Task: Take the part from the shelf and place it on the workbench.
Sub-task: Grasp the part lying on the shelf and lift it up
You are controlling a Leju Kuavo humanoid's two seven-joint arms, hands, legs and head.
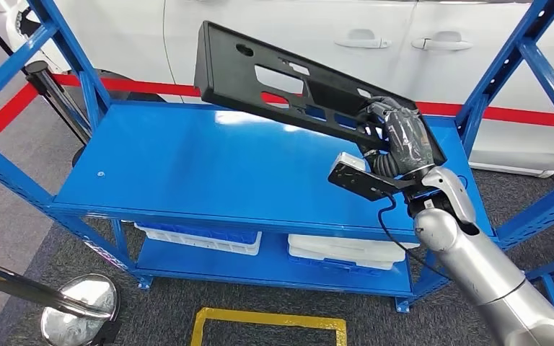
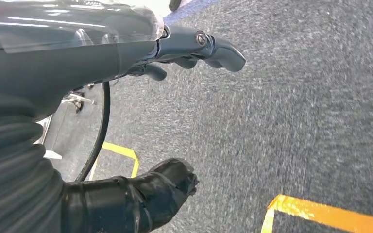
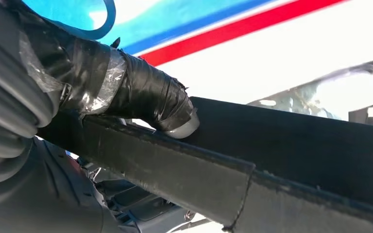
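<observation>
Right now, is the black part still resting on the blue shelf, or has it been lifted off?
Lifted off. The black part hangs tilted above the blue shelf, gripped at one end by the right robot hand.

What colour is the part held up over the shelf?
Black; the part, gripped by the right robot hand, shows best in the head view.

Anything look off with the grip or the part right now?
The black part hangs tilted above the blue shelf top, held at one end only by the right hand, its long free end sticking out unsupported. No damage visible.
</observation>
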